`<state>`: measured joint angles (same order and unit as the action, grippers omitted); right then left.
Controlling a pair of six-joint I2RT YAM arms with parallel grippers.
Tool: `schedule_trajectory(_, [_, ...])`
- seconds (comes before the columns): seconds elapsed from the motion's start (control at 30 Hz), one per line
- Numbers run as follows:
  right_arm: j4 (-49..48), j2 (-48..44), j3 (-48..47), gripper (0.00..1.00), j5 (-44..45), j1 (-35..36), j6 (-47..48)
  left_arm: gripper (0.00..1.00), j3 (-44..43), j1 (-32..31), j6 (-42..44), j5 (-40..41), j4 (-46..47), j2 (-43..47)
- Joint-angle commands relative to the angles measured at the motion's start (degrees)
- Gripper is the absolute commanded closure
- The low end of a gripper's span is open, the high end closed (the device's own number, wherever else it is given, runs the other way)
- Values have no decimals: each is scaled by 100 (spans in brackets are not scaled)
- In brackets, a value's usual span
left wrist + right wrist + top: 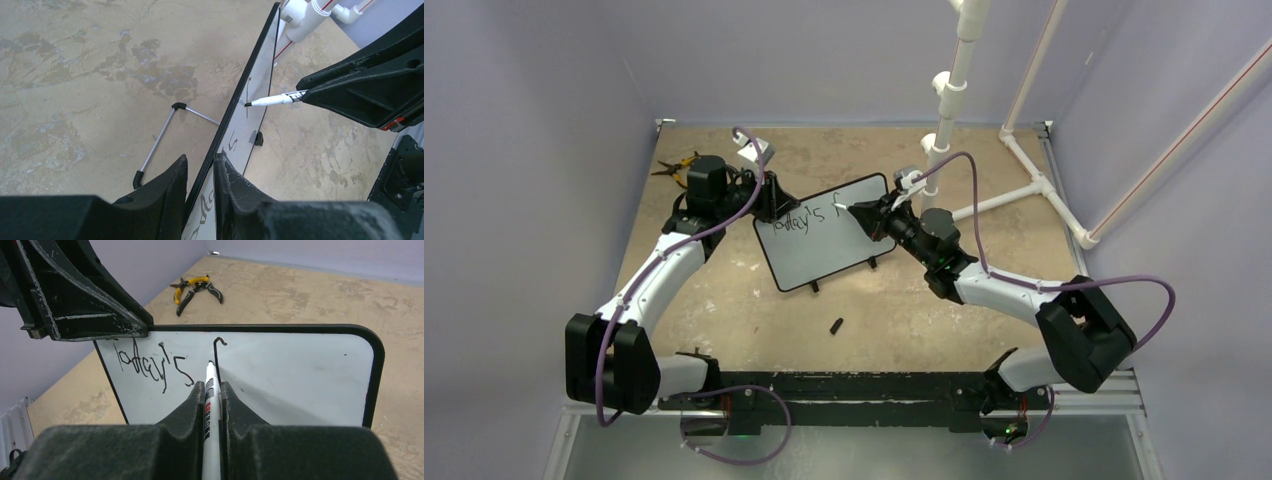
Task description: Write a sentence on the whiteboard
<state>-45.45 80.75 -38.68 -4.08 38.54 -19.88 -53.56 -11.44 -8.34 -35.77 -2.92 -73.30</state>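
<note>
The whiteboard point(829, 238) stands tilted on its little black feet in the middle of the table. My left gripper point(201, 167) is shut on its top left edge, one finger on each face. Black writing point(150, 367) reads "Today's", followed by a hooked vertical stroke point(218, 347). My right gripper point(213, 390) is shut on a white marker point(211, 405), whose black tip is at the left side of that stroke, about midway down. In the left wrist view the marker point(275, 99) meets the whiteboard point(250, 100) edge-on. The right gripper point(869, 213) sits at the board's upper right.
A small black marker cap point(836, 325) lies on the table in front of the board. Yellow-handled pliers point(676, 167) lie at the back left corner. A white pipe frame point(1024, 170) stands at the back right. The board's wire stand point(157, 142) props it from behind.
</note>
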Motion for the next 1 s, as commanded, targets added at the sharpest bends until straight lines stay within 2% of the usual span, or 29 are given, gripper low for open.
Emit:
schedule_trajectory(0.0, [-133,65,-246,100,177,-22,87,78,109,-51,0,-9,-148,-123])
schedule_trajectory(0.33, [-32,-216,-36,100,810,-22,-85,77,104,-51,-1,-26,-148,-123])
schedule_trajectory(0.97, [-129,-543,264,100,622,-23,39,77,117,-53,-5,-18,-156,-79])
